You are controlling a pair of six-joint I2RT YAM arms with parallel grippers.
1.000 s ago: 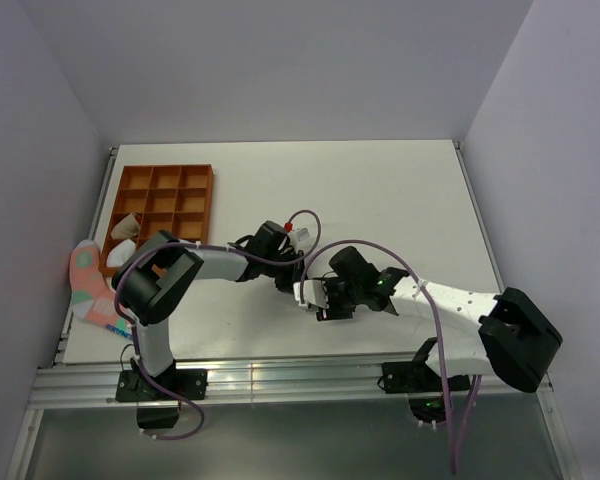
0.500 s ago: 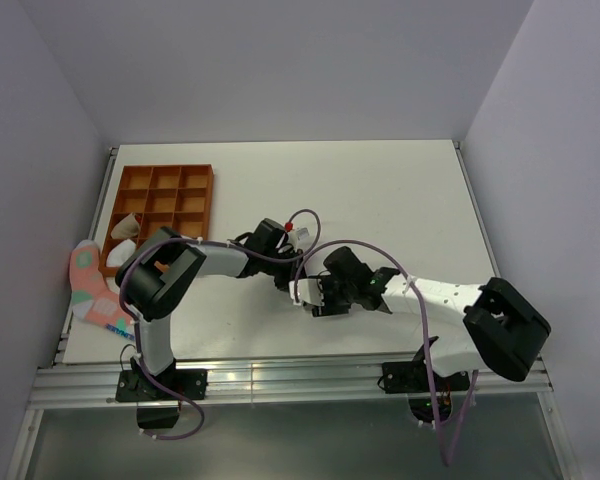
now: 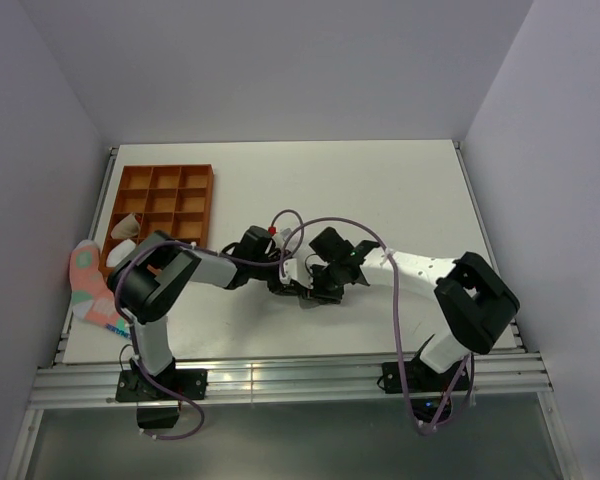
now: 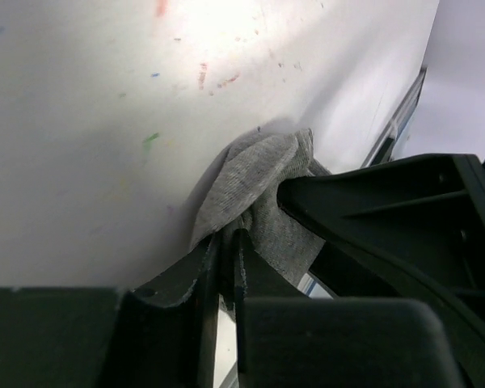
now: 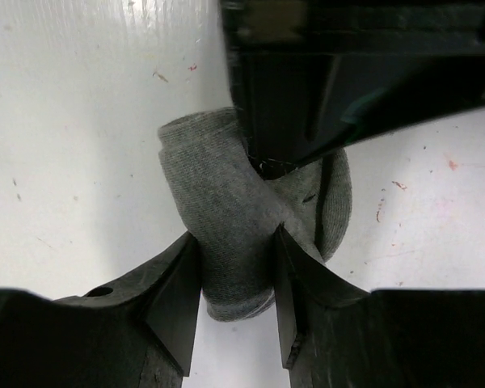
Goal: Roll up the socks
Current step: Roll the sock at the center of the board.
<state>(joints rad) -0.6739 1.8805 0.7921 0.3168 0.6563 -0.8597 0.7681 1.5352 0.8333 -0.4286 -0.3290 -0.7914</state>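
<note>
The socks [image 5: 226,218] form a grey rolled bundle on the white table, with a darker fold on its right side. My right gripper [image 5: 234,236] is shut on the near end of the roll, one finger pressed on each side. My left gripper [image 4: 230,234] reaches in from the opposite side, its jaws almost together with a bit of the grey fabric [image 4: 250,174] pinched at the tips. From above, the two grippers [image 3: 298,285] meet at the table's middle and hide most of the bundle. The navy sock does not show as a separate thing.
An orange compartment tray [image 3: 165,200] stands at the back left with pale rolled bundles [image 3: 125,225] in its near-left cells. A pink sock [image 3: 90,290] hangs at the left table edge. Purple cables [image 3: 325,222] arch over both arms.
My right gripper is still beside the left gripper, and its fingers have closed in on the grey roll. The left gripper shifted slightly left.
</note>
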